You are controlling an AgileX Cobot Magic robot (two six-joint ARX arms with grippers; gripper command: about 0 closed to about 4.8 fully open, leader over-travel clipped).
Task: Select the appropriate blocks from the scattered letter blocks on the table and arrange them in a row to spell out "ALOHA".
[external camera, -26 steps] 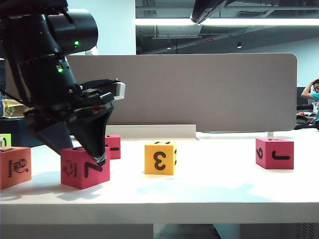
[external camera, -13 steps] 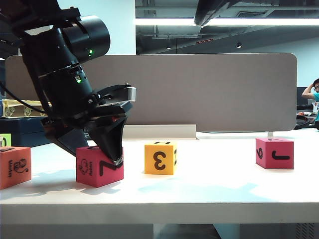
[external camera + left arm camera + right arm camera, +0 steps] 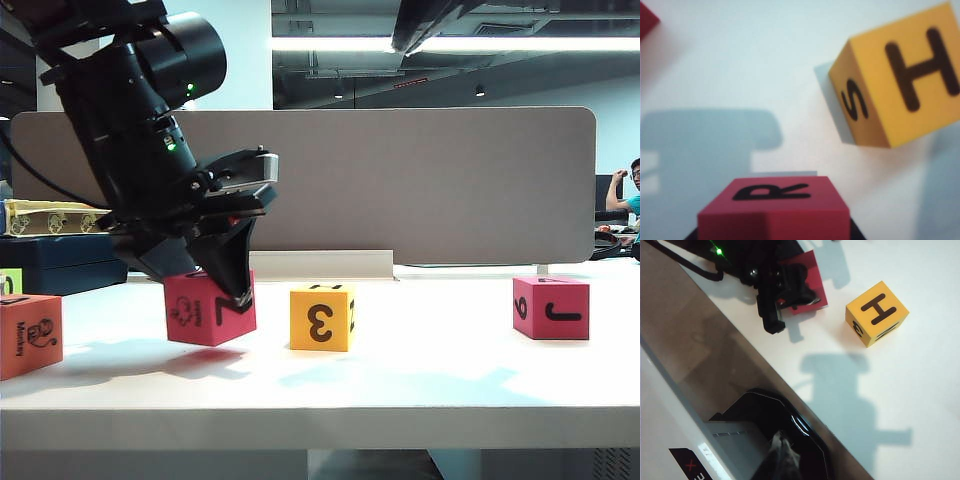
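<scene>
My left gripper (image 3: 232, 292) is shut on a pink-red block (image 3: 208, 309) with a 7 on its side, holding it tilted just above the table (image 3: 420, 385). In the left wrist view that block (image 3: 772, 207) shows an R on top. A yellow block (image 3: 322, 317) marked 3 stands to its right, and from above it (image 3: 900, 82) shows H and S. An orange monkey block (image 3: 28, 335) sits at the far left and a pink-red J block (image 3: 550, 307) at the right. My right gripper (image 3: 785, 457) hangs shut and empty high over the divider, to the right of the yellow block (image 3: 876, 313).
A grey-brown divider panel (image 3: 400, 180) runs along the back of the table. A lime-green block (image 3: 9, 281) peeks in at the far left edge. Another pink-red block's corner (image 3: 647, 20) lies beyond the held one.
My left gripper closed on the pink-red block, slid it right toward the yellow block and lifted it off the table. The right arm kept still.
</scene>
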